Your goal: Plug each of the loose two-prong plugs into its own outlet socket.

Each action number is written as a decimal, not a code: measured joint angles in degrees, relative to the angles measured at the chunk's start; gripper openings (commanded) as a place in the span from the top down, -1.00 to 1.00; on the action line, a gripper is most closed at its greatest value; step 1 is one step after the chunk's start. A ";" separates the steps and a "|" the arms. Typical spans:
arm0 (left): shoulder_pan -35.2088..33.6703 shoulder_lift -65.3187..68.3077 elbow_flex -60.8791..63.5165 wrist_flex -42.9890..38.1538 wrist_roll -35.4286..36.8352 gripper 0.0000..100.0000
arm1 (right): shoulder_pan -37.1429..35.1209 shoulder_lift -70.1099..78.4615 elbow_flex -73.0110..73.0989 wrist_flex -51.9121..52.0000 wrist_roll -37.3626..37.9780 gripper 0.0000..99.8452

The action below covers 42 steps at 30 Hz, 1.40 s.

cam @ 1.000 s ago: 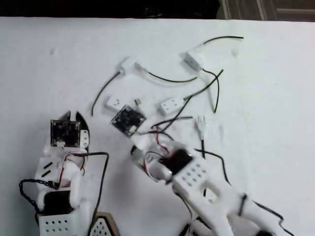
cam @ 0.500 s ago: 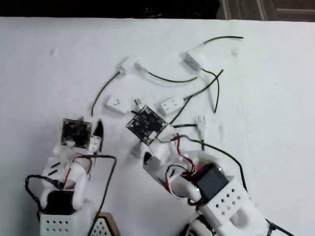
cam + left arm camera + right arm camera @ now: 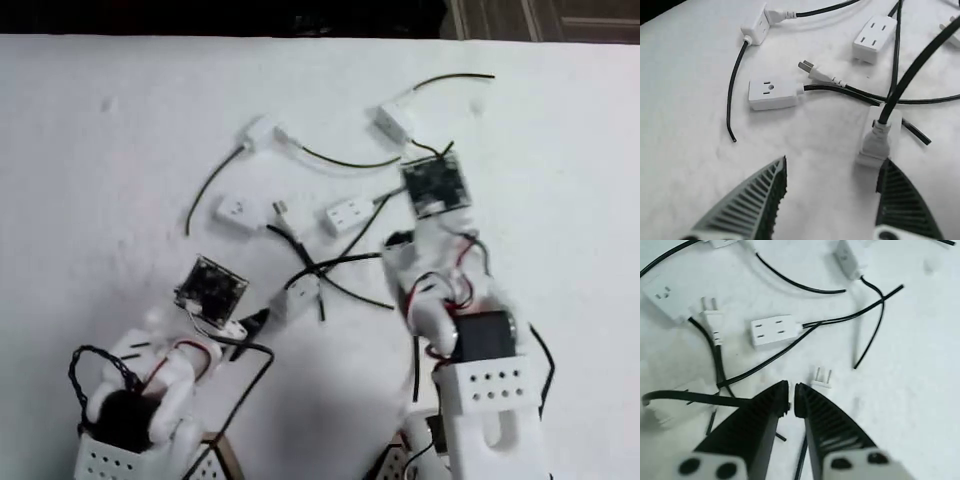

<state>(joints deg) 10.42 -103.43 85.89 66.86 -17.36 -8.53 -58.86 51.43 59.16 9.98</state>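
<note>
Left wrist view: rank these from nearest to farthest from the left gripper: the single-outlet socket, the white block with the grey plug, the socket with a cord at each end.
1. White block with the grey plug, beside one finger of the left gripper.
2. Single-outlet socket, mid-table.
3. Socket with a cord at each end, farthest back.

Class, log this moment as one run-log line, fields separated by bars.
left gripper: open, empty | right gripper: shut, empty, just short of loose plug | task: unfinished

high view overhead; wrist views low, close; all share outlet (image 3: 237, 211).
</note>
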 measured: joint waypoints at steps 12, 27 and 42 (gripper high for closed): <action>6.59 15.56 -3.16 -3.87 -2.55 0.37 | 10.90 0.00 5.19 -7.30 0.00 0.78; 10.55 62.86 -17.32 -22.59 -2.55 0.41 | 11.60 0.00 5.27 -8.09 0.00 0.78; 11.08 93.36 -36.92 -23.38 -2.55 0.84 | 11.60 0.00 5.27 -8.09 0.00 0.78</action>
<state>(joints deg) 21.49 -10.07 48.97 43.47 -19.91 3.08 -58.86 56.70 51.08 9.98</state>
